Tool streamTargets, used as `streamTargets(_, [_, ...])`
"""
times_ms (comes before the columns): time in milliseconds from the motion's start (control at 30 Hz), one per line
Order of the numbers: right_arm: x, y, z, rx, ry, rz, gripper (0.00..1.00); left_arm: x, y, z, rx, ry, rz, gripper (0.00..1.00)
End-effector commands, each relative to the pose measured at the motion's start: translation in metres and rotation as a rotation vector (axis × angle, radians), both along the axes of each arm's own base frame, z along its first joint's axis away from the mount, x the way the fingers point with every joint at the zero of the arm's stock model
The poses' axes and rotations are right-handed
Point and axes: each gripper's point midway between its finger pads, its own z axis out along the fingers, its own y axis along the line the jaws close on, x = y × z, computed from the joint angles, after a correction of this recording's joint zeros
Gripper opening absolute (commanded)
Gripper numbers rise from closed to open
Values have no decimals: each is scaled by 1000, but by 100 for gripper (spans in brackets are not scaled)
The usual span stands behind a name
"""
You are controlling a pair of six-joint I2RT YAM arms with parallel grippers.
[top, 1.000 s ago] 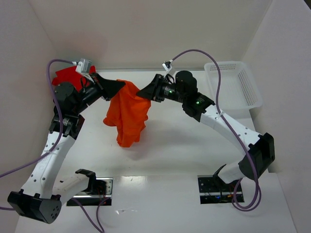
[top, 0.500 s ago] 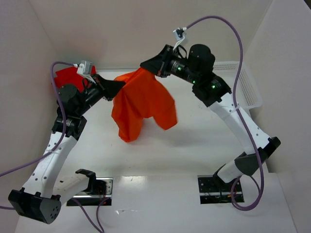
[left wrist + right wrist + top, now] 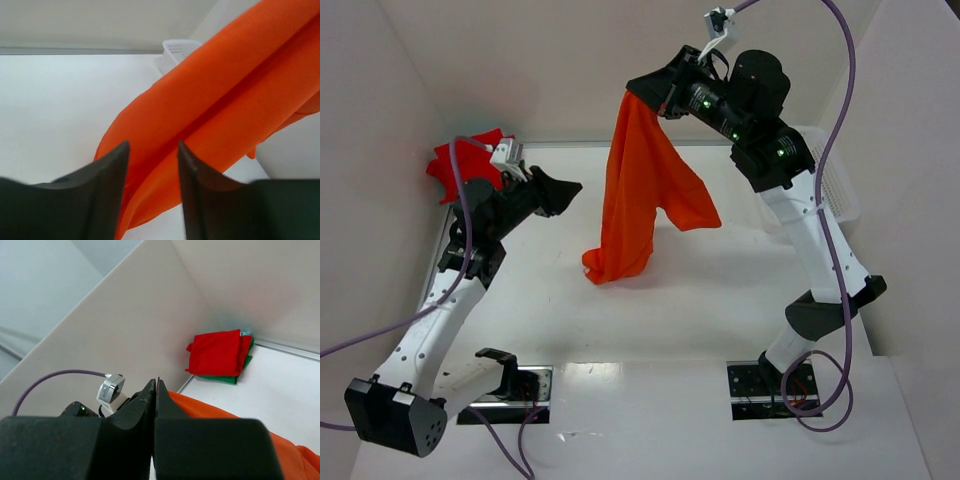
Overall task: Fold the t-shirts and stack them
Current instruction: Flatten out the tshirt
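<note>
You held the orange t-shirt [image 3: 642, 180] by one edge in the right gripper [image 3: 638, 88], whose fingers were pressed together on the cloth and raised high over the far half of the table [image 3: 710, 300]. The shirt hung in a long, bunched drape. Its lower end reached the table top or sat just above it; the top view did not settle which. The left gripper [image 3: 575, 187] was just beside the hanging cloth at about mid-height. Its fingers [image 3: 112, 170] stood apart with nothing between them, and the orange fabric lay beyond the tips.

By my reading you were at the opening-out step: the shirt was lifted but not yet spread or folded. The next move called for the left gripper to catch a second edge or corner of the drape, so that both arms could stretch the shirt flat and lay it down. The cloth was slack and doubled on itself, so finding a single layer looked like the hard part.

The table was plain white and smooth, walled in by pale panels on three sides. In the far left corner a folded red shirt [image 3: 217, 351] lay on a folded green one [image 3: 229, 379], which was the stack to add to. A white mesh basket [image 3: 820, 170] sat at the far right edge.
</note>
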Motion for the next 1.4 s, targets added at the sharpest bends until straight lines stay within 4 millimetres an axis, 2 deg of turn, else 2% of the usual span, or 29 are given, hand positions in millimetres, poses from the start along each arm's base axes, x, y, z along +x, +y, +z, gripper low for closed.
streamTargets(0, [-6,-6,24,21,-64,-13,0,-7,-17,-6,35,-26,-138,78])
streamTargets(33, [-5,-6,21,10,-63,-14,0,-5,-20,-26,41,32,-160,95])
streamTargets(100, [-10,-9,33,26,-87,-15,0,2,-22,-54,50,111,-161,100])
streamTargets(167, [-10,-9,28,8,-76,-16,0,11,-18,-76,45,179,-119,100])
streamTargets(200, [-13,-11,32,13,-84,-16,0,16,-19,-90,50,213,-119,100])
streamTargets(233, [-13,-13,21,-2,-57,-27,0,26,-17,-103,51,245,-86,100])
streamTargets(267, [-11,-15,16,-8,-44,-42,0,28,-15,-103,53,245,-74,100])
streamTargets(300, [-10,-18,10,-15,-30,-59,0,35,-15,-115,60,278,-62,100])
streamTargets(333, [-2,-23,-19,-57,24,-109,0,43,-16,-124,65,305,-62,100])
streamTargets(367, [-4,-37,-14,-47,13,-140,0,49,-18,-140,72,347,-62,100])
streamTargets(400, [-4,-42,-28,-52,52,-142,0,55,-22,-152,80,371,-91,100])
streamTargets(433, [-2,-48,-35,-60,64,-156,0,52,-30,-161,70,395,-145,100])
streamTargets(467, [-3,-52,-40,-60,81,-152,0,58,-31,-169,82,407,-148,100])
streamTargets(500, [3,-59,-52,-71,99,-173,0,59,-41,-164,74,399,-225,98])
streamTargets(533, [0,-65,-51,-63,103,-175,0,51,-56,-190,94,467,-319,97])
streamTargets(567, [0,-71,-56,-67,111,-188,0,56,-66,-206,135,508,-346,95])
streamTargets(600, [2,-70,-65,-78,128,-188,0,57,-72,-213,159,517,-357,95])
streamTargets(633, [-2,-72,-60,-71,118,-188,0,61,-79,-224,192,533,-347,94])
streamTargets(700, [-4,-73,-64,-78,128,-188,0,63,-83,-228,203,523,-340,94])
streamTargets(767, [-5,-75,-67,-74,144,-199,0,68,-81,-238,208,542,-313,94])
streamTargets(800, [-8,-79,-65,-73,143,-210,0,70,-79,-251,221,569,-294,94])
streamTargets(867, [-11,-86,-66,-76,151,-240,0,73,-76,-264,237,600,-271,91])
streamTargets(900, [-12,-90,-66,-74,151,-256,0,73,-76,-264,237,600,-270,91])
streamTargets(967, [-16,-106,-76,-77,180,-317,0,78,-79,-277,243,616,-283,73])
streamTargets(1100, [-26,-119,-81,-69,204,-348,0,86,-81,-278,234,607,-279,41])
streamTargets(1133, [-28,-122,-84,-73,211,-364,0,89,-81,-280,238,606,-269,24])
streamTargets(1233, [-29,-131,-77,-62,199,-406,0,100,-78,-275,250,584,-231,0])
streamTargets(1333, [-32,-140,-63,-62,170,-441,0,115,-68,-261,280,556,-143,0])
streamTargets(1367, [-31,-142,-65,-67,177,-453,0,116,-65,-252,292,537,-127,0])
